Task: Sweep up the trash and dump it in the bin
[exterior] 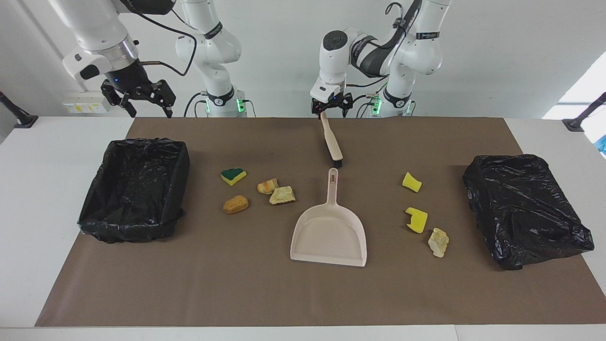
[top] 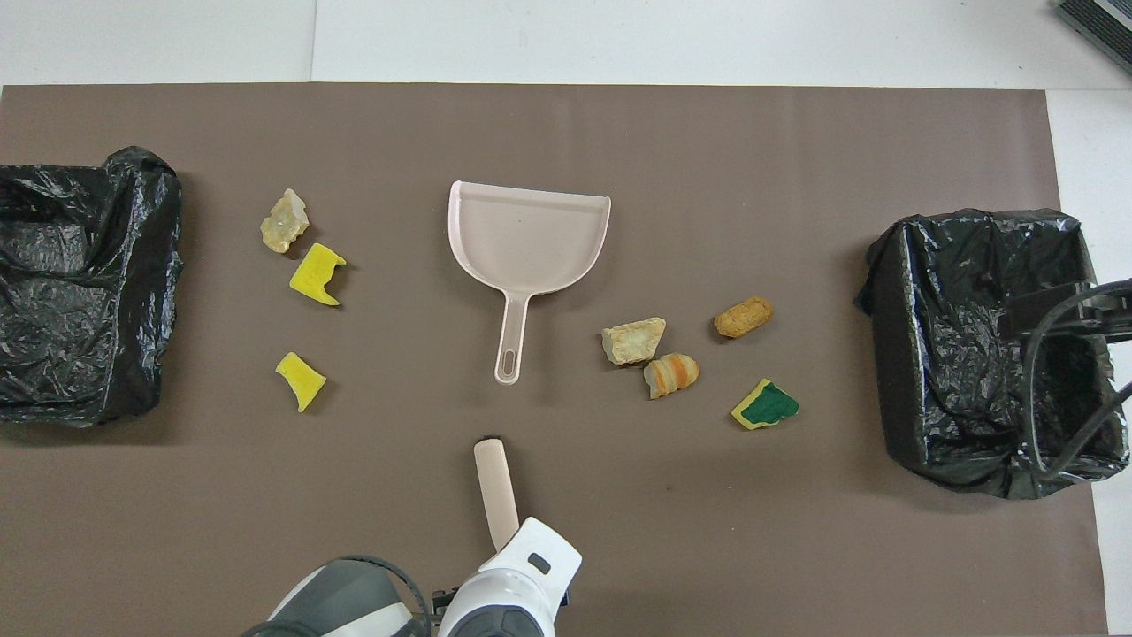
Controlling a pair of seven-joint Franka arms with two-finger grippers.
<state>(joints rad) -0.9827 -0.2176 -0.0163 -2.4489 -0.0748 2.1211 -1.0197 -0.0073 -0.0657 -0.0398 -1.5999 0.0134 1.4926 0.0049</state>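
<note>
Both arms (exterior: 364, 47) showing white shells w/ grey joints, black cables trailing, black grippers, green base lights glowing.

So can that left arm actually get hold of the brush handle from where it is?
Probably yes. The left gripper hangs right over the handle end of the hand brush, jaws open, with nothing between them; the dustpan lies farther from the robots.

Dustpan (exterior: 330, 234) mid-table, brush (exterior: 331, 139) just nearer the robots. Four scraps (exterior: 255, 188) lie toward the right arm's bin (exterior: 135, 189), three scraps (exterior: 420, 217) toward the left arm's bin (exterior: 525, 208).
</note>
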